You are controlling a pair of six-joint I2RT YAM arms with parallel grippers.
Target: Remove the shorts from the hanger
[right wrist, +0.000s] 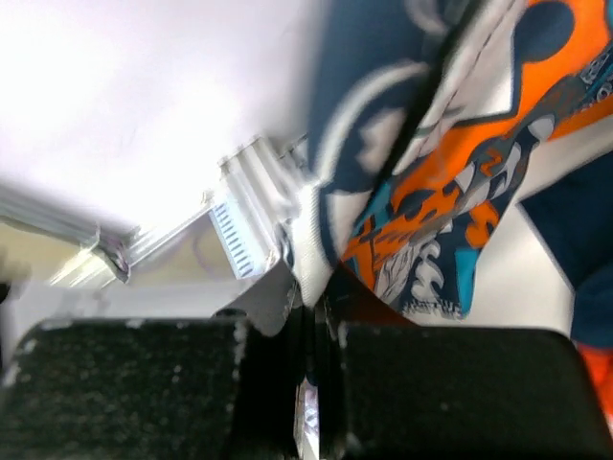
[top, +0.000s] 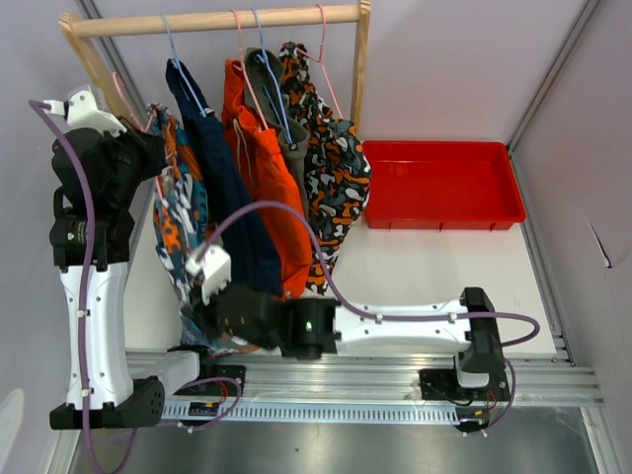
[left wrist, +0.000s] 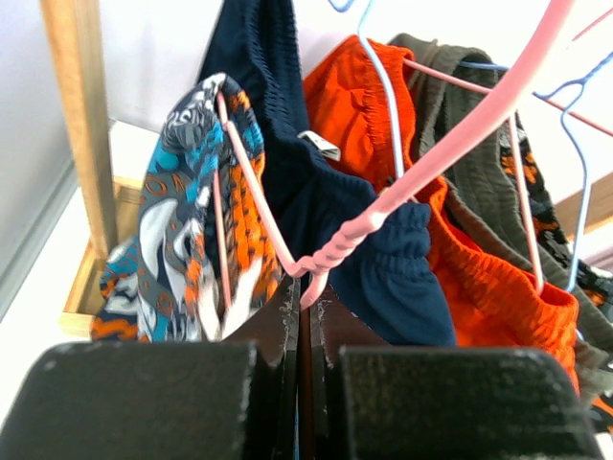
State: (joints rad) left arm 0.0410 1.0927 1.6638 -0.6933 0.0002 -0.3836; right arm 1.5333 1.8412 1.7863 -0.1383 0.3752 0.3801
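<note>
Several shorts hang on a wooden rack [top: 217, 20]. The teal-blue, orange and white print pair [top: 183, 222] is leftmost, on a pink hanger [left wrist: 345, 240]. My left gripper [left wrist: 308, 292], raised at the rack's left end [top: 148, 133], is shut on that hanger's twisted neck. My right gripper [right wrist: 321, 307] reaches in low from the right [top: 202, 316] and is shut on the lower hem of the print shorts [right wrist: 450, 192]. Beside them hang navy [top: 222, 178], bright orange [top: 267, 178], olive [top: 286, 128] and blotch-print [top: 336, 183] pairs.
A red tray [top: 444, 183] lies on the white table at the back right. The rack's wooden post [left wrist: 81, 125] stands just left of the left gripper. Blue and pink hangers [top: 252, 39] carry the other shorts. An aluminium rail [top: 395, 380] runs along the near edge.
</note>
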